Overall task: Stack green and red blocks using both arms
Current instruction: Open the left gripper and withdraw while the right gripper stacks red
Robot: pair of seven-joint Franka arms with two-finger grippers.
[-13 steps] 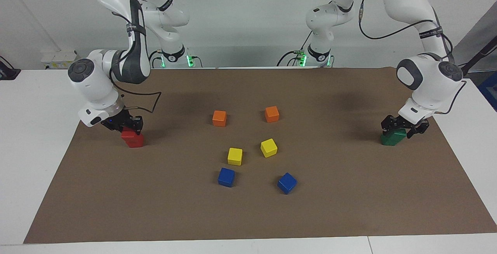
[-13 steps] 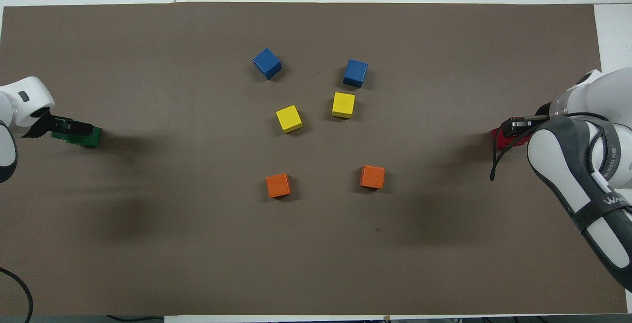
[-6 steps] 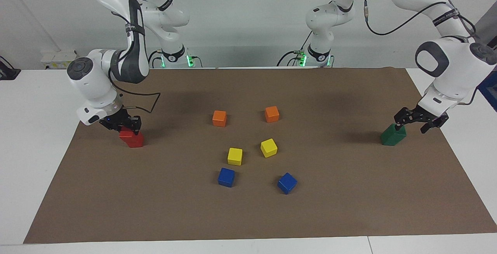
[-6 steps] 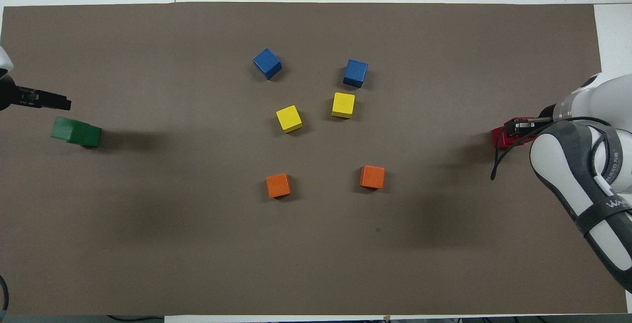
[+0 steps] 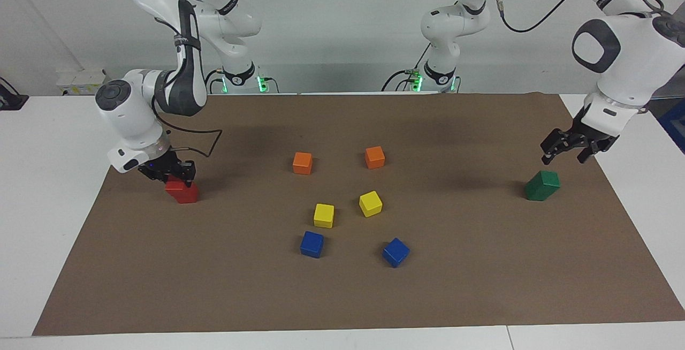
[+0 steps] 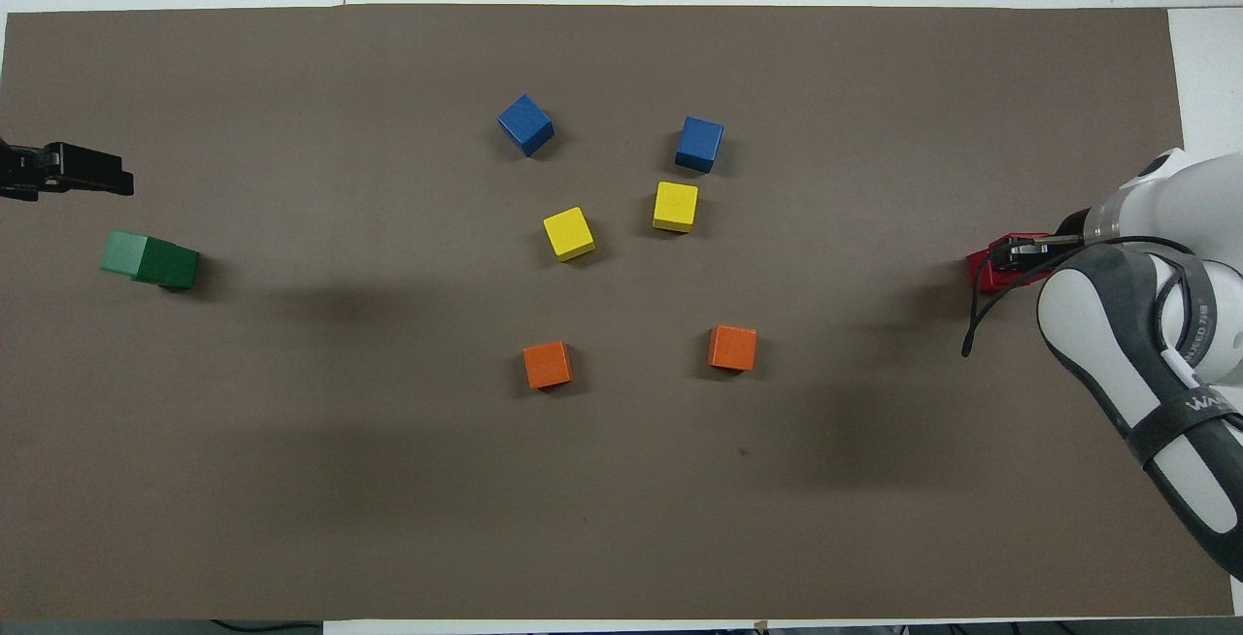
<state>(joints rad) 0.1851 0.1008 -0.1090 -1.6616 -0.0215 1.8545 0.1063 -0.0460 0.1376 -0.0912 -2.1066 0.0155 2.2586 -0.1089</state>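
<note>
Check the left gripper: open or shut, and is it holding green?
Open, holding nothing. The left gripper hangs with fingers spread, raised clear above the green stack, which stands alone on the mat.

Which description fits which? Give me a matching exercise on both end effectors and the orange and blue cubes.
1. left end effector
2. right end effector
3. orange cubes
4. blue cubes

A. down at the red blocks
B. the middle cubes nearest the robots
C. up in the air, open, clear of the green blocks
D. the middle cubes farthest from the robots

Pairs: 1-C, 2-A, 3-B, 4-D
</note>
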